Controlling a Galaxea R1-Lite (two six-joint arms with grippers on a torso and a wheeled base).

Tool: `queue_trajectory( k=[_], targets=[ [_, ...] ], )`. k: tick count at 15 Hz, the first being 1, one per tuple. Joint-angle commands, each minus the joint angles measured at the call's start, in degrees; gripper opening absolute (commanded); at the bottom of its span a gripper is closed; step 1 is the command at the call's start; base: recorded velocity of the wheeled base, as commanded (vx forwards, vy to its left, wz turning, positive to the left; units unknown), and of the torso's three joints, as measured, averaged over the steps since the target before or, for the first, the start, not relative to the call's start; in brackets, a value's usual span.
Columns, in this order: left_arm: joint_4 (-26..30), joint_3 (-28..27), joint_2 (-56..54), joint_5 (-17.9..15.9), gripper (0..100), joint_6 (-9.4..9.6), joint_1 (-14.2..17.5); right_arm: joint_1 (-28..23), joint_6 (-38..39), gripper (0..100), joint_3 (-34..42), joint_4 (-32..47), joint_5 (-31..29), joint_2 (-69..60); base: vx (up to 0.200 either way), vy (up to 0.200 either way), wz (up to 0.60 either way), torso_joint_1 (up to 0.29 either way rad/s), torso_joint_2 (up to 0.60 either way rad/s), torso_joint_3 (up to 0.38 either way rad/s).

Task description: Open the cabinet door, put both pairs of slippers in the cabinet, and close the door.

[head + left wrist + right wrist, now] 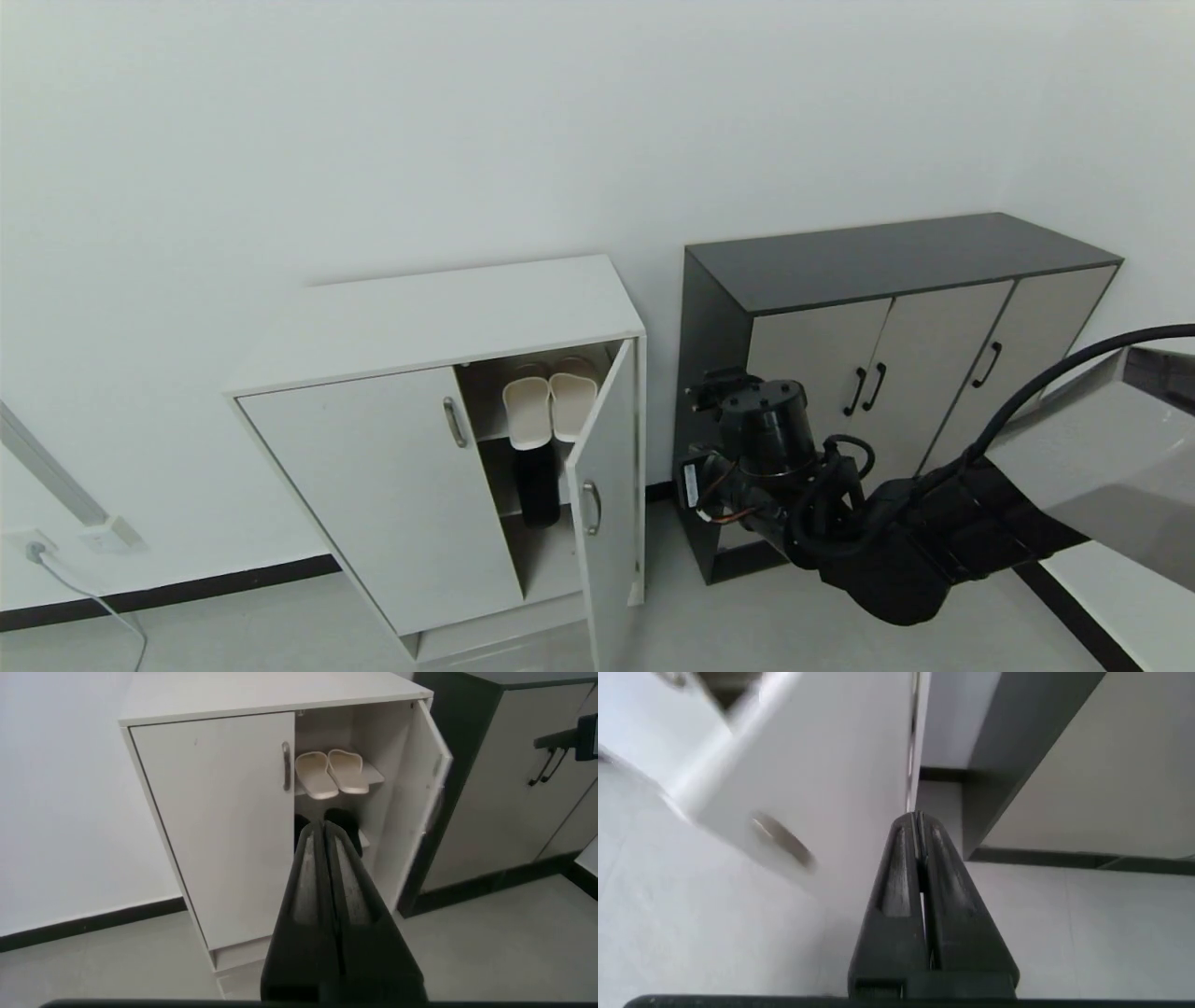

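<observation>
White cabinet [439, 322], its right door [611, 485] standing partly open and its left door shut. White slippers [551, 406] are lying on the upper shelf and black slippers [539, 485] are sitting on the shelf below. With both pairs inside, opening and loading appear done, and only closing the door is remaining. Right gripper [918, 821], fingers pressed together and holding nothing, is hovering just beside the door's outer face near the handle [780, 845], between the white cabinet and the dark cabinet [896, 252]. Left gripper [324, 829], likewise pressed together and empty, is pointing at the opening from farther back.
</observation>
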Motion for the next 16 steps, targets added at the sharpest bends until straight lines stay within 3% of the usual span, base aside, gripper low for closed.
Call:
queue_trajectory(
  k=[1,11,16],
  targets=[
    [0.0,0.0,0.1,0.0,0,-0.04,0.0,0.2,0.0,0,0.5,-0.1,0.1,-0.3,0.0,0.0,0.0,0.0,0.0,0.0],
    [0.0,0.0,0.1,0.0,0,-0.04,0.0,0.9,0.1,0,1.6,-0.4,2.5,0.5,0.0,0.0,0.54,0.005,0.0,0.001],
    [0.0,0.0,0.1,0.0,0,-0.04,0.0,-0.3,-1.2,0,3.9,-6.8,5.0,2.9,0.0,0.0,0.0,0.0,0.0,0.0]
  ],
)
